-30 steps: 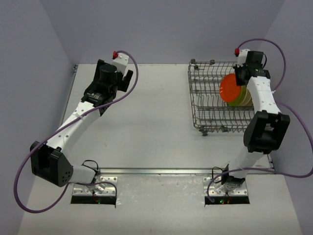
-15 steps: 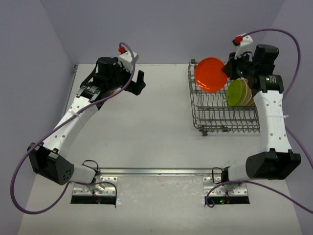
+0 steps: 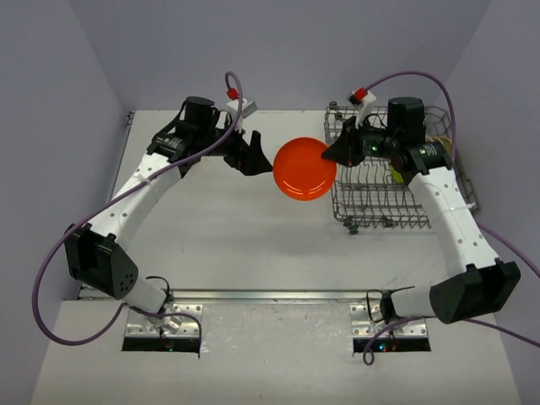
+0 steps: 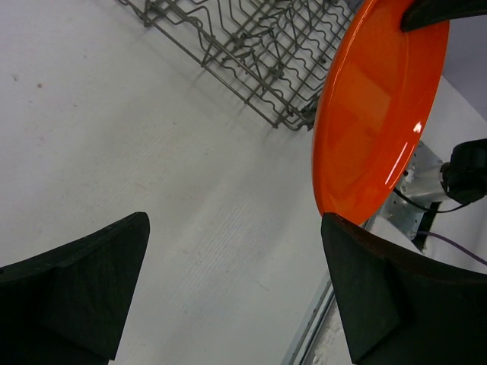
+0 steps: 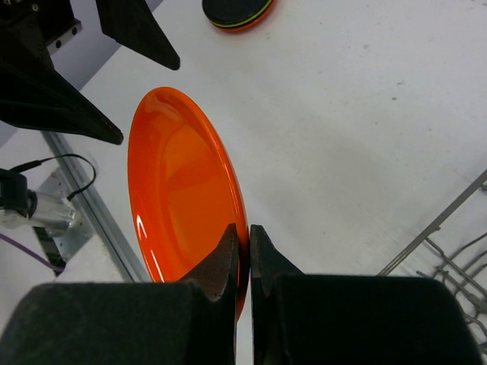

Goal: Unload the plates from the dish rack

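Note:
The orange plate hangs on edge above the middle of the table, left of the dish rack. My right gripper is shut on its rim; the right wrist view shows both fingers pinching the plate at the gripper. My left gripper is open just left of the plate. In the left wrist view the plate stands above the right finger, with nothing between the gripper's fingers. A lime green plate still stands in the rack, mostly hidden by my right arm.
A low round stack with green and orange edges lies flat on the table beyond the right gripper's fingers. Rack wires lie behind the plate. A metal rail runs along the near table edge.
My right gripper lifted the orange plate out of the rack and carried it left to the table's middle. My left gripper swung right to meet it, jaws still apart.

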Available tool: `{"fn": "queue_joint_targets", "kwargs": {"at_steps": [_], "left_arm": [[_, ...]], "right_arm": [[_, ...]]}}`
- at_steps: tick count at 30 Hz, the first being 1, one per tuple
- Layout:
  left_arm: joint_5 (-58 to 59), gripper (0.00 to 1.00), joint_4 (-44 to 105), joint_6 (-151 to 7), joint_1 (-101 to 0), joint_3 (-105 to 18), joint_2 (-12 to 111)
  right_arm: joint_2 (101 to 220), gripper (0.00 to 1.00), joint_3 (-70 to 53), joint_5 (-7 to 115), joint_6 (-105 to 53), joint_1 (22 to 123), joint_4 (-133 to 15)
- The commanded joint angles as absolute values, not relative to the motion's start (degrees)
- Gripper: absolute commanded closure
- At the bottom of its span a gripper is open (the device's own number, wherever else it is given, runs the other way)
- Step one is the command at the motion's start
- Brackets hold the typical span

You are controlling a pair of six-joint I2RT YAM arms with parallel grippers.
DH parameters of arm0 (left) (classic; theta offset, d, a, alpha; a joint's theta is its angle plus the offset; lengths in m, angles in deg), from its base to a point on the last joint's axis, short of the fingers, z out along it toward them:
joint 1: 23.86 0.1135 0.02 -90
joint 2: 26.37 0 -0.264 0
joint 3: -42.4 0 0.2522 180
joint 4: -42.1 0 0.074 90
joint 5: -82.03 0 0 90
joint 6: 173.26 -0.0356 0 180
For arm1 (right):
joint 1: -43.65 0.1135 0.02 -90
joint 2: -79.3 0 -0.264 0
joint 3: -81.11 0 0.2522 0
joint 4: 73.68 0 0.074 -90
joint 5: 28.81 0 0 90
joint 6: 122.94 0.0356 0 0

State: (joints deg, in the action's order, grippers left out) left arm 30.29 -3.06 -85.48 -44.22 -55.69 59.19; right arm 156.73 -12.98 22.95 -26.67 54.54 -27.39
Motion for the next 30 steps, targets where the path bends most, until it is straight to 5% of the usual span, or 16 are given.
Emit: {"fn": "queue_joint_targets", "kwargs": {"at_steps": [1, 7, 14, 18, 20, 22, 23, 25, 30], "left_arm": [[36.0, 0.08, -2.6, -85.1, -45.9, -56.2, 59.8], [35.1, 0.16, -2.6, -85.0, -46.6, -56.3, 61.3], [35.5, 0.76, -2.7, -84.7, -46.6, -56.1, 62.5], [35.0, 0.98, -3.8, -84.9, -46.6, -56.9, 63.4], [33.1, 1.0, -4.6, -85.2, -46.4, -57.5, 63.6], [30.5, 1.0, -5.3, -85.6, -45.6, -58.4, 63.8], [29.5, 1.0, -5.8, -85.7, -44.9, -58.9, 64.1], [27.3, 1.0, -8.3, -85.6, -39.5, -61.9, 66.1], [20.3, 1.0, -14.5, -83.8, -23.6, -70.9, 75.7]], "right_arm": [[156.9, 1.0, -11.3, 18.4, -22.4, 56.3, -31.2], [157.4, 1.0, -10.0, 18.9, -21.5, 58.1, -32.5], [157.6, 1.0, -10.8, 19.9, -20.0, 58.2, -33.4], [157.6, 0.97, -10.8, 20.8, -19.3, 58.3, -33.8], [157.6, 0.8, -10.8, 22.0, -18.8, 58.1, -33.6], [157.6, 0.26, -10.7, 25.9, -18.9, 58.1, -32.8], [157.6, 0.14, -10.5, 28.2, -18.9, 58.1, -32.5], [156.9, 0.01, -9.6, 34.9, -20.2, 58.0, -31.9], [155.7, 0.01, -6.1, 44.6, -22.6, 55.8, -32.0]]}}
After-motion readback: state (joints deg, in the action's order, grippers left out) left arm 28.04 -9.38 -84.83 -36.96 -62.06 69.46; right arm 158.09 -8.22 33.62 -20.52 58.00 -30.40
